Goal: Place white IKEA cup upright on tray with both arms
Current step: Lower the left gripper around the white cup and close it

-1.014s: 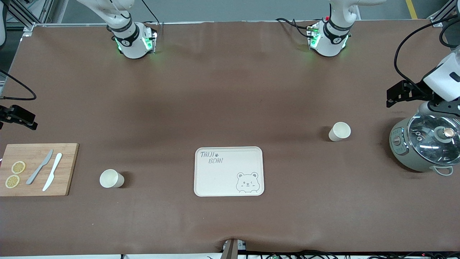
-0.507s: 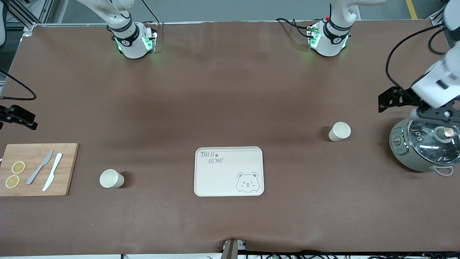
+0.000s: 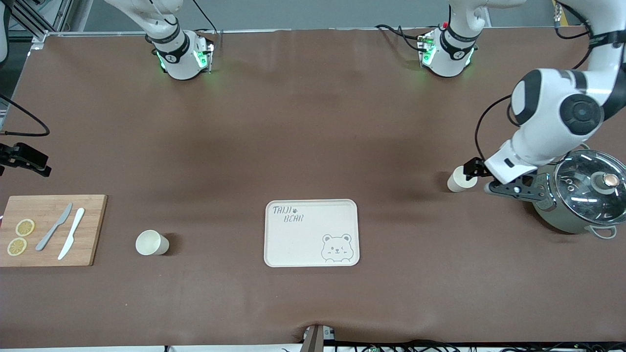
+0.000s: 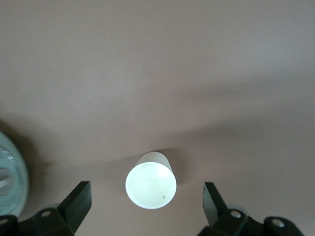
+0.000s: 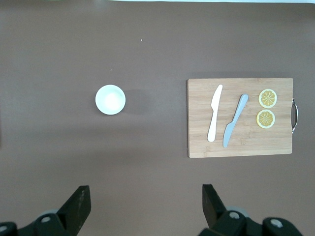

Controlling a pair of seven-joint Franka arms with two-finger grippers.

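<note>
The white cup (image 3: 458,182) stands upright at the front view's middle right, apart from the tray (image 3: 311,232) on the worktop (image 3: 303,127). It looks light, rigid and smooth; grip across its wall. The left hand (image 4: 146,204) hovers over it, fingers spread wide. The right hand (image 5: 145,206), also open, waits high above a second cup (image 5: 110,99).

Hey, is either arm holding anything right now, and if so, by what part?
Nothing is held. The left tool hangs open over a white cup beside the pot, fingers clear of it. The right tool, open too, is high above the table.
</note>
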